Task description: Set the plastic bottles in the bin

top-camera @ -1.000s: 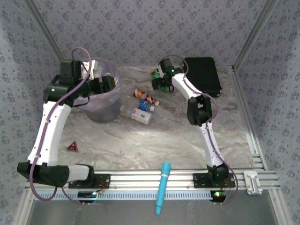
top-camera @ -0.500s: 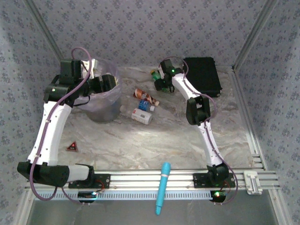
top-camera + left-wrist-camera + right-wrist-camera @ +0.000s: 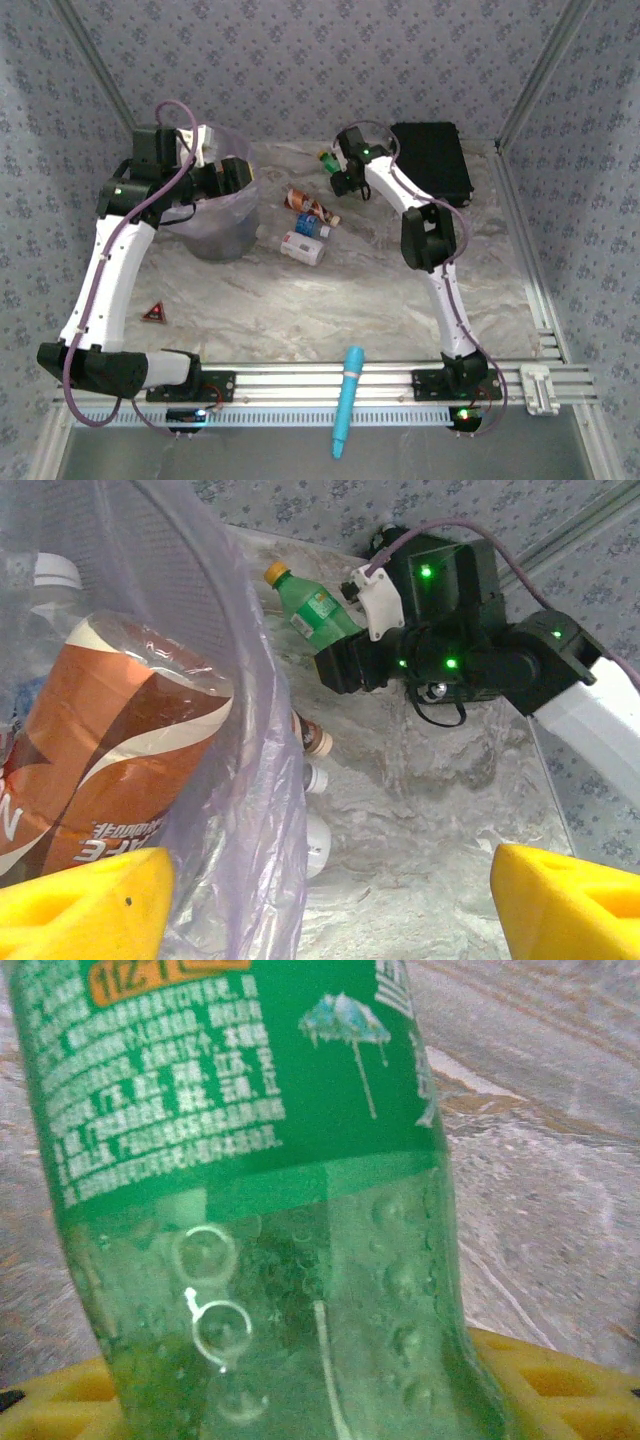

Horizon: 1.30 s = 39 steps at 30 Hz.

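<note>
green bottle [image 3: 250, 1260] lies between the right fingers [image 3: 565, 1380], touching the lower one.

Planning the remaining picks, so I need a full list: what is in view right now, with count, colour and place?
bin: one, grey with a lavender liner, far left of the table.
bottles inside bin: at least two, one brown-labelled, one white-capped.
green bottle: one, yellow-orange cap, far centre.
loose bottles: about three, brown and white, clustered right of the bin.
black case: one, far right.
light-blue tool: one, near edge, centre.
red triangle: one, small, near left.
left gripper: yellow pads, open, over the bin.
right gripper: around the green bottle, grip not certain.
</note>
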Tool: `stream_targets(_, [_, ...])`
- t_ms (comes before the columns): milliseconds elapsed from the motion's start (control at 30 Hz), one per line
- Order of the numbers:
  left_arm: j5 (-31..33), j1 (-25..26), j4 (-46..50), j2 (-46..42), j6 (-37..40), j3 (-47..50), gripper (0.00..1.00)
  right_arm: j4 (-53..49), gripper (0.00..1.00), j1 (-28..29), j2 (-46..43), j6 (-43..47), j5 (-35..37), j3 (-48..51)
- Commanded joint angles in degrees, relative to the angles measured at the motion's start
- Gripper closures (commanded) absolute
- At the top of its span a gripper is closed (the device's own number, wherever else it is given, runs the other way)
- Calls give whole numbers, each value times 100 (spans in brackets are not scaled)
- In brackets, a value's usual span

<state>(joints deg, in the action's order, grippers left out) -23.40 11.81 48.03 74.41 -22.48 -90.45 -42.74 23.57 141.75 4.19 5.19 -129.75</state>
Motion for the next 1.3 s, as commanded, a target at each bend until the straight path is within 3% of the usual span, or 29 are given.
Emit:
stream_targets(0, [-158,78,-301,-24,-200,129,17,91,46,43,-649,108,157,320])
stream_targets(167, [-456,282,-1325,-76,-998,575,14,359,50,70,-1721,-182,-114,1367])
stream_targets(400, [276,1228,-2670,-110,-1936,905,8,1900,52,243,-3871,-913,-863,3659])
stream_targets(633, [252,1579,-3269,328,-2284,750,4,2773,56,600,-5316,-1526,-1200,4911])
stream_targets(933, [177,1930,-3991,1157,-2664,345,4,3071,56,987,-6483,-1675,-1129,5714])
stream_targets(1267, [-116,2298,-4442,1676,-2960,142,4,3051,56,1053,-6700,-1701,-1247,5792])
